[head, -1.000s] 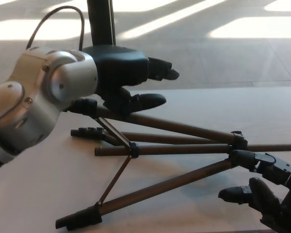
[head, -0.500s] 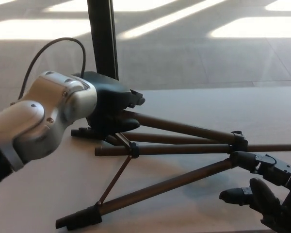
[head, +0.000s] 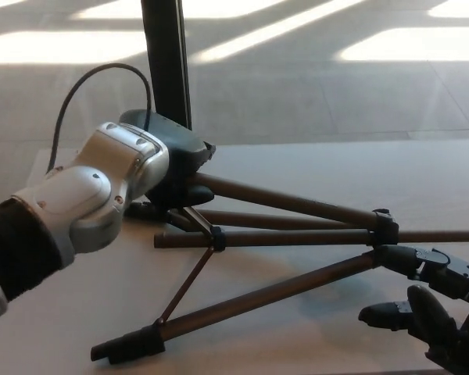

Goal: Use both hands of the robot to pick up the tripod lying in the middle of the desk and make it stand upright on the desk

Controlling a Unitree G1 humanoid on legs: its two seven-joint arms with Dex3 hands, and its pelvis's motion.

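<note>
Head view: the tripod (head: 297, 234) lies on its side across the middle of the desk (head: 422, 180), its legs fanned out toward the left of the frame and its head at the right edge. The left hand (head: 172, 168), at center left, sits over the foot end of the uppermost leg; its fingers curl down around that leg, gripping it. The right hand (head: 434, 324), in the lower right corner, lies just below the tripod's head without touching it, fingers spread apart and holding nothing. A dark post (head: 166, 58) rises behind the desk at upper left.
</note>
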